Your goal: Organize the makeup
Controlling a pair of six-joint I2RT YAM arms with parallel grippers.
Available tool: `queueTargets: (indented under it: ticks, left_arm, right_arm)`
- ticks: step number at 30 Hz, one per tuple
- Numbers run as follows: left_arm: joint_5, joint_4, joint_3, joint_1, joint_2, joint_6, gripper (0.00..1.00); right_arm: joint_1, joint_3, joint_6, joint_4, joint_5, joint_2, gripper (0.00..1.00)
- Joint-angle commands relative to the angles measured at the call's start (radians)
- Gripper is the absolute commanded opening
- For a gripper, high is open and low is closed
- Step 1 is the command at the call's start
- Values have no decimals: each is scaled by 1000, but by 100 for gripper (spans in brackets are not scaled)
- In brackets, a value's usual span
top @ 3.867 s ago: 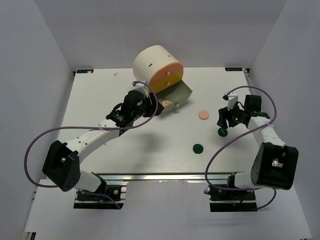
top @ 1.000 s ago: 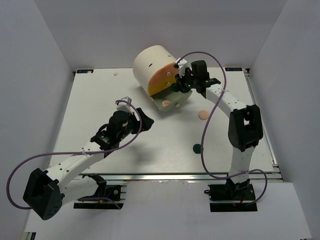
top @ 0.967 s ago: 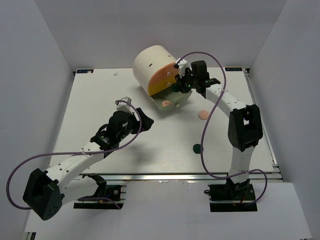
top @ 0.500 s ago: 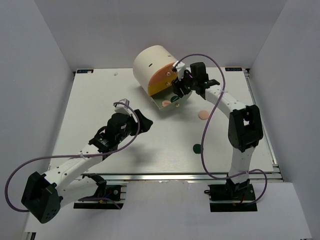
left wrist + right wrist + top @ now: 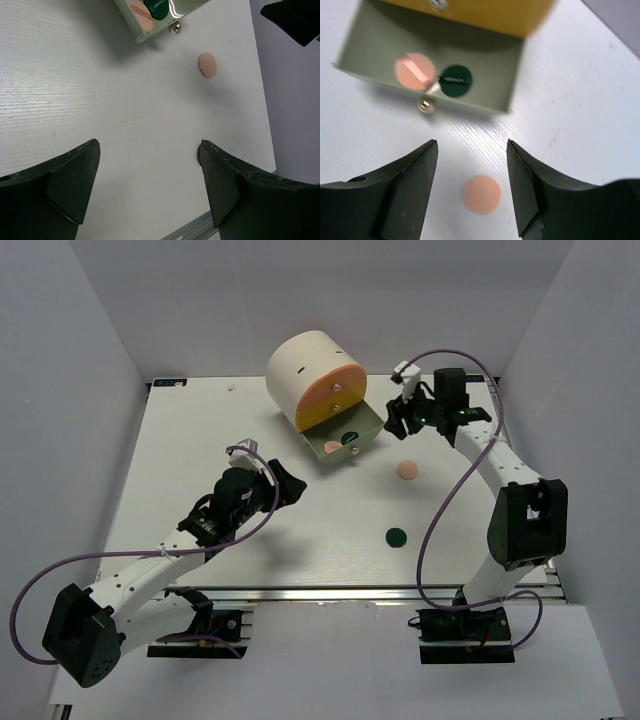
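An open grey drawer (image 5: 368, 426) juts from the cream cylinder (image 5: 305, 370). Inside it lie a peach-pink disc (image 5: 415, 71) and a dark green disc (image 5: 456, 80), side by side. Another peach-pink disc (image 5: 407, 469) rests on the table right of the drawer, and a second dark green disc (image 5: 397, 536) lies nearer the front. My right gripper (image 5: 472, 145) is open and empty, hovering right of the drawer above the loose peach disc (image 5: 481, 194). My left gripper (image 5: 149, 145) is open and empty over bare table left of centre.
The drawer has a small brass knob (image 5: 424, 105) on its front wall. The cylinder's orange-yellow front (image 5: 330, 398) sits above the drawer. White walls close in the table on three sides; a metal rail (image 5: 330, 592) runs along the near edge.
The right gripper let go of the dark green disc into the drawer, opened, and drew back to the right. The left arm pulled back slightly toward the front.
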Motion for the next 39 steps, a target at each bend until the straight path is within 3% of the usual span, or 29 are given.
queueTargets:
  ticks: [1,7,14,33,39]
  left_arm:
    - [13,26,-5,1,-2,-4,91]
    - [24,28,13,3,30,3,91]
    - [27,28,16,3,39,3,91]
    - [16,12,9,3,24,-3,91]
    - [18,11,9,3,32,-5,92]
  right_arm:
    - [-82,-38,40,-39,-37,-12,63]
    - [-96,-67,-2,-163,-4,60,62]
    - [-99,-119,-16,-131,45,99,61]
    - [-104,-40,-84,-113,154,245,61]
    - [-105,-41,-127,-127,170,280,57]
